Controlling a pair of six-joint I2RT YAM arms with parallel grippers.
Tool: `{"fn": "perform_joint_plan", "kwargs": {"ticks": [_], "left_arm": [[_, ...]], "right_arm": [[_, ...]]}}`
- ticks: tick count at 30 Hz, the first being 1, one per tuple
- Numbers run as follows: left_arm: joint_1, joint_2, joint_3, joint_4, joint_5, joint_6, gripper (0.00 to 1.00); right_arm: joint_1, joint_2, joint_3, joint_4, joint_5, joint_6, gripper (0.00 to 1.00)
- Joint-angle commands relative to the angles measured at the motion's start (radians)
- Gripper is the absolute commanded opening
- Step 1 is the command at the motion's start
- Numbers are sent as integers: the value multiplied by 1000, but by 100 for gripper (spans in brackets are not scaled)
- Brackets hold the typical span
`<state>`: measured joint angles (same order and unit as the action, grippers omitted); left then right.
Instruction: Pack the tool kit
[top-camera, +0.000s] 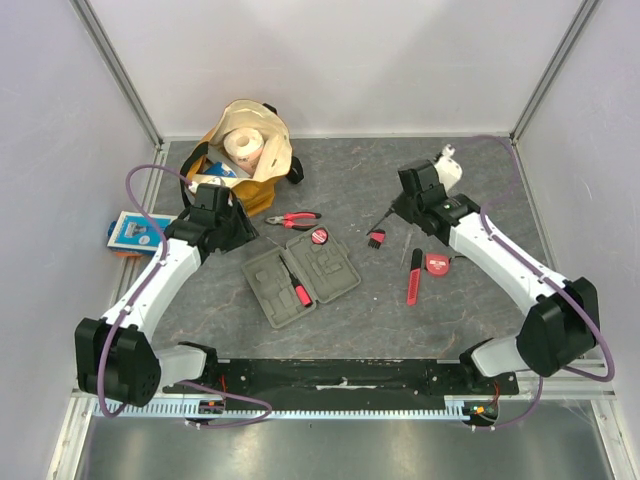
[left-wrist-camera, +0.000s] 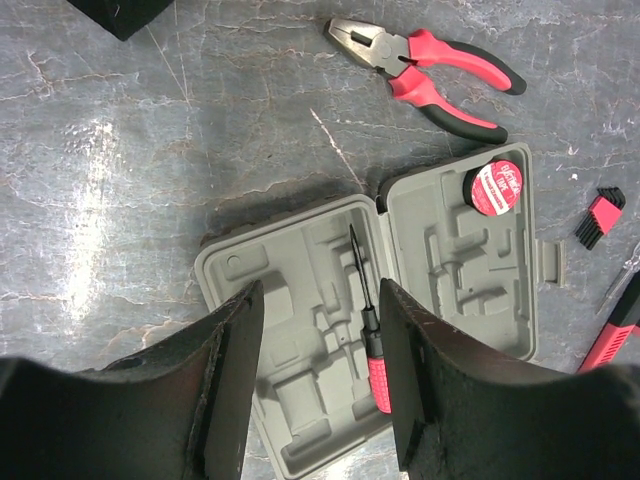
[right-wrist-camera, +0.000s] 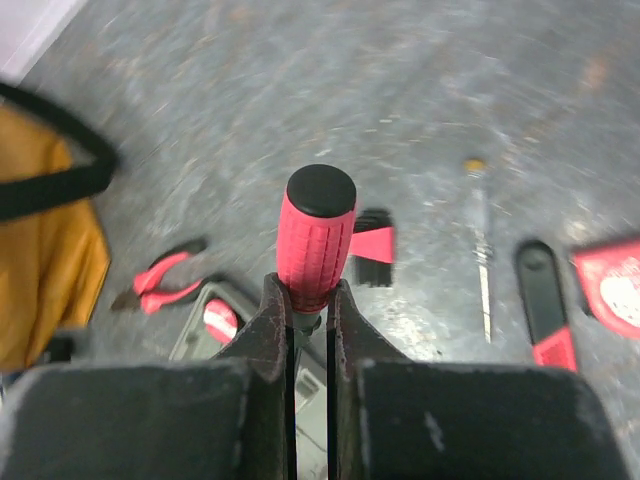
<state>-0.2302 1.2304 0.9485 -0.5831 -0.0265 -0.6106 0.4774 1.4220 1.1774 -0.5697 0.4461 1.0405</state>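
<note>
- The case (top-camera: 300, 280) lies open and flat in the middle of the table, nearer the near edge than most of the loose tools. Its long axis slants from near-left to far-right, and the hinge crosses it roughly near to far.
- One screwdriver (left-wrist-camera: 368, 335) already sits in the case's left half. It lies parallel to the hinge with its red handle toward the near edge, so the slots run that way. A round red-and-black tool (left-wrist-camera: 497, 188) rests in the far corner of the right half.
- The left pincer (left-wrist-camera: 320, 385) is released, jaws wide apart and empty. It hovers over the far-left side of the case, so it is the nearer arm to the case.
- The pliers (top-camera: 293, 219) lie just beyond the case's far edge, and the hex keys (top-camera: 377, 238) lie to the right of them. Both are outside the case.
- The right pincer (right-wrist-camera: 308, 310), farther back and right of centre, is clenched on a red-handled screwdriver (right-wrist-camera: 315, 235) at the base of the handle. The black cap points back toward the wrist camera.
- From this pincer the case lies to the left and toward the near edge.
- I judge the coming move to be a carry leftward and nearer. The shaft would need turning parallel to the hinge before it can drop into a free slot.
</note>
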Motion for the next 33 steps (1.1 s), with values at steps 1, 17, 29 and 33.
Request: {"fn": "perform_joint_plan", "kwargs": {"ticks": [1,17,29,33], "left_arm": [[9,-25,-7,-9,-39,8,56],[43,-35,-60,-12,11,-11,56],[52,3,-57,3,62,-6,56],[57,9,-57,6,76,-8,56]], "right_arm": [[32,40,65,208,-258,-367,0],[412,555,544,-99,-685,-885,0],[466,690,646,-90,-713,-843,0],[480,726,671,-79,-705,-827,0]]}}
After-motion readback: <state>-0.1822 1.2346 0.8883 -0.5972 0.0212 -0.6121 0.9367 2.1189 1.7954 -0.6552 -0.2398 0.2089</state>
